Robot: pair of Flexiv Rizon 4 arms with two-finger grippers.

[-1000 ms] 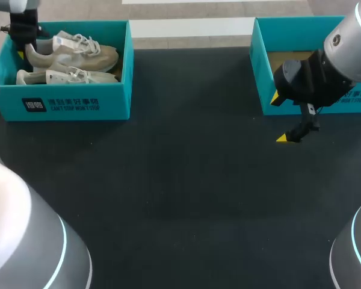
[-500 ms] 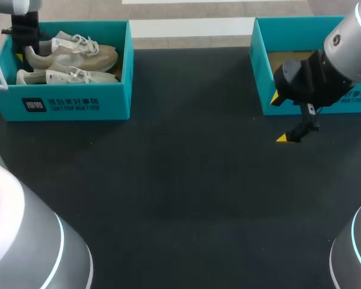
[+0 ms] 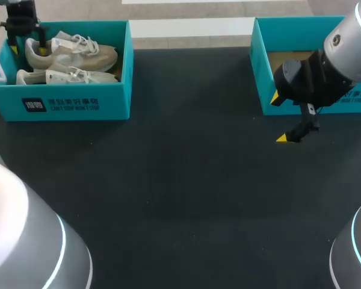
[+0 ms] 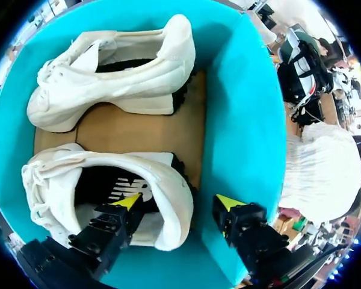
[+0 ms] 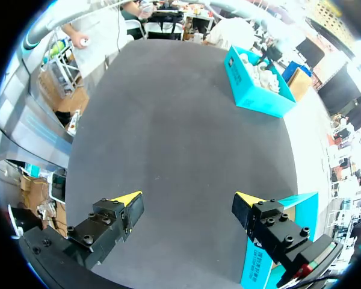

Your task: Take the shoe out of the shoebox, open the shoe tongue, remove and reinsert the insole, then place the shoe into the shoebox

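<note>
The left arm (image 3: 21, 21) is seen a little higher over the shoebox (image 3: 72, 103) than a second ago, so the grasp is judged as already released. The heel of one shoe (image 4: 150, 180), which lies in the shoebox, is straddled by the wide left jaws: one finger (image 4: 111, 223) is inside the opening and the other just outside. The right jaws are held wide above the tabletop (image 3: 180, 180).

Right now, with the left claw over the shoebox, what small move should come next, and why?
Probably lift the open left claw up and away from the shoes. One finger is inside the back shoe, and the other finger appears between its heel and the shoebox wall, so closing now might pinch the heel again.
</note>
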